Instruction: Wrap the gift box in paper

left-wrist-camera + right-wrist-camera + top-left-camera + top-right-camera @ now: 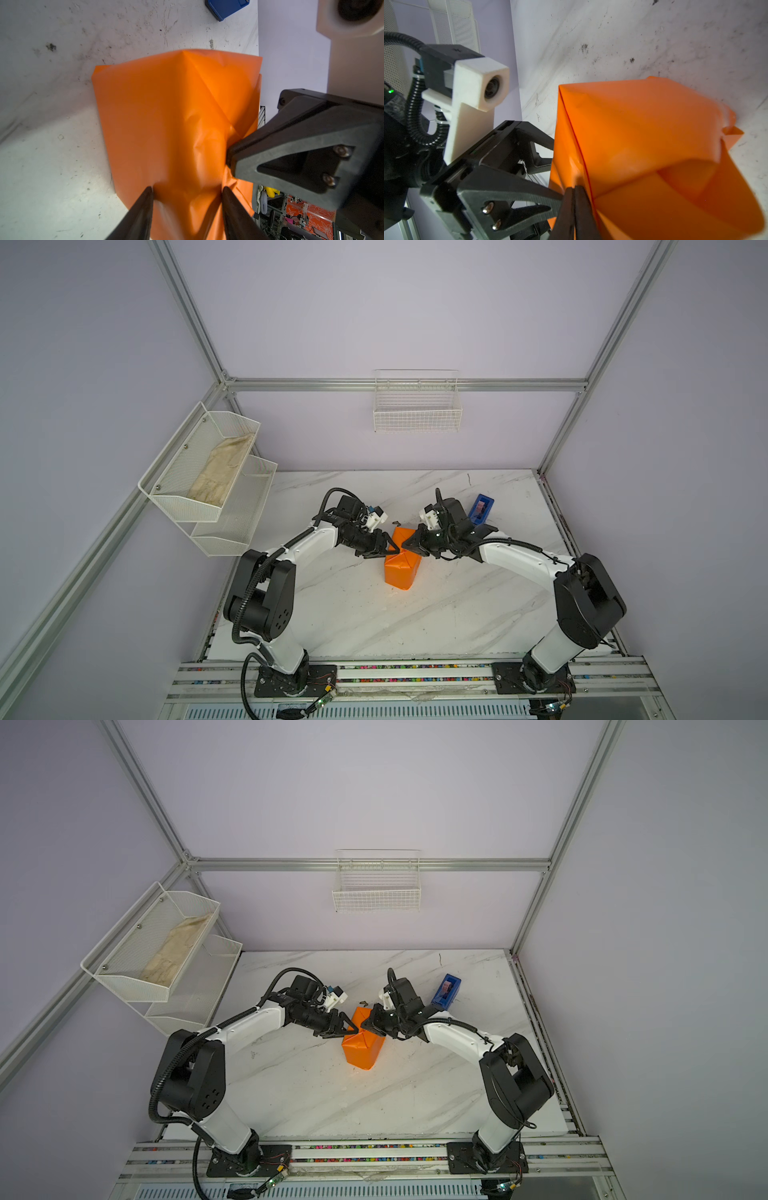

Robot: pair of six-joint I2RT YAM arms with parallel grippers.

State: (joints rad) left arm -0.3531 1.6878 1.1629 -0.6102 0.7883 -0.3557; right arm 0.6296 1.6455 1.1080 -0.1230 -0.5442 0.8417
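Left end effector (395,551) spread, right end effector (406,547) closed

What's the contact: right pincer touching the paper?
Touching. Right wrist view shows the right pincer shut on a puckered fold of the paper.

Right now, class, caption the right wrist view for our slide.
Wrapping: right gripper shut on a fold of orange paper, left gripper open alongside.

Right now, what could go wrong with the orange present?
1. The right gripper pinches a thin fold of the paper; a hard pull might tear it.
2. The left gripper is open around the paper, so the folds may spring apart; I see no tape on them.
3. One end of the paper gapes open in the right wrist view, so the wrapping could slip loose.
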